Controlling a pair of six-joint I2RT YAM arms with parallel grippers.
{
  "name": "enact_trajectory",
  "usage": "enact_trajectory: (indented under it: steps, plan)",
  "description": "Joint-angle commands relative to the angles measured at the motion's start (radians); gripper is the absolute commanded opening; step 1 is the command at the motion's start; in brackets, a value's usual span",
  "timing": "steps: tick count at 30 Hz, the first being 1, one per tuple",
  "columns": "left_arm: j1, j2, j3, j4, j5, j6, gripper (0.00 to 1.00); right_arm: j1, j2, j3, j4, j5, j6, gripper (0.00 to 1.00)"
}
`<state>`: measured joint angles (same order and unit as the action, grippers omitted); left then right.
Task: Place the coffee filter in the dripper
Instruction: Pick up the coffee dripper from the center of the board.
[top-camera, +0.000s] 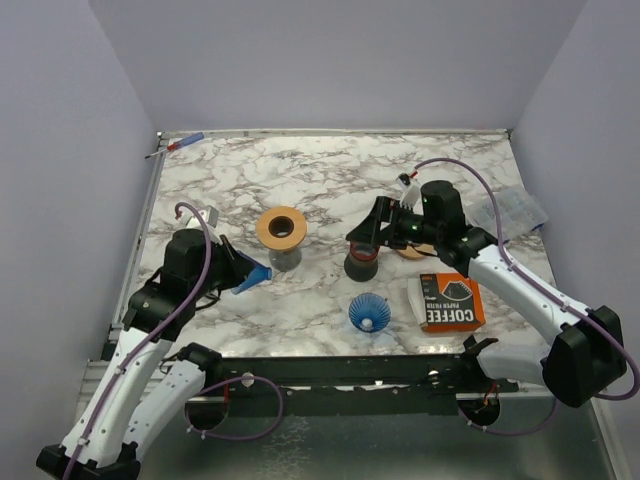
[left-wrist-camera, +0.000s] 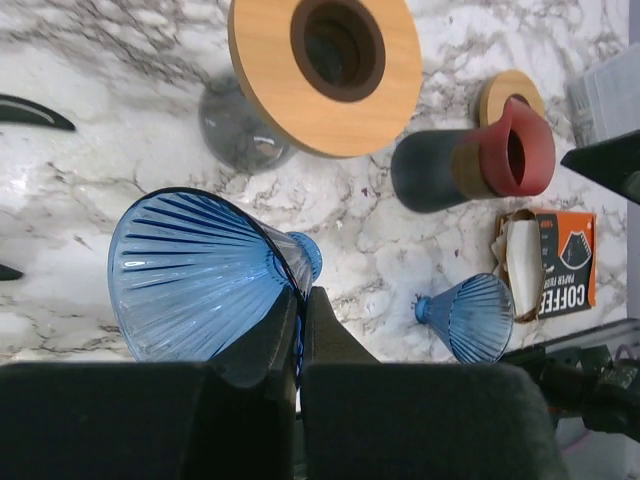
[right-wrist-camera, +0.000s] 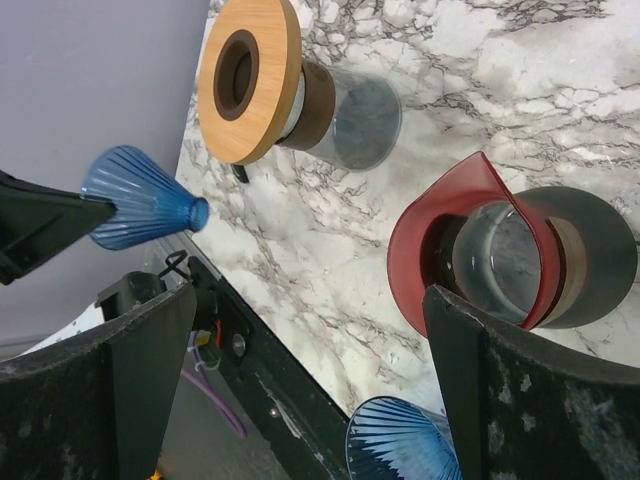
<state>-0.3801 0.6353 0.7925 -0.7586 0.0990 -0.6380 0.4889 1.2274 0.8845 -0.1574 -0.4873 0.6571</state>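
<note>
- Your left gripper is squeezed tight on the rim of a blue dripper. The dripper is tipped on its side.
- Just beside it stands a glass holder with a wooden ring on top.
- A dark jug with a red top stands in the middle of the table.
- Your right gripper hangs right by the jug. Its fingers are wide apart and hold nothing.
- A second blue dripper sits near the front edge.
- The white coffee filters poke out of the orange box on the right, just beside the second dripper.
</note>
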Motion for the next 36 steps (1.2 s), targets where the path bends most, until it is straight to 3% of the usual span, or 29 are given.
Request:
enact_trajectory:
  steps: [1,12,23,28,36]
  plan:
    - [-0.003,-0.025,0.109,-0.067,-0.157,0.073,0.0,-0.007,-0.026,0.036,-0.03,-0.009,-0.017,1.0]
    - [-0.003,0.205,0.328,-0.205,-0.214,0.248,0.0,-0.02,-0.014,0.054,-0.004,-0.064,-0.007,1.0]
    - [-0.034,0.436,0.596,-0.202,-0.05,0.405,0.0,-0.124,-0.041,0.046,-0.016,-0.161,0.008,1.0]
    - [-0.14,0.522,0.681,-0.199,-0.063,0.445,0.0,-0.18,-0.057,0.048,-0.036,-0.195,-0.001,1.0]
    - [-0.477,0.644,0.721,-0.176,-0.242,0.518,0.0,-0.199,-0.065,0.062,-0.056,-0.219,0.001,1.0]
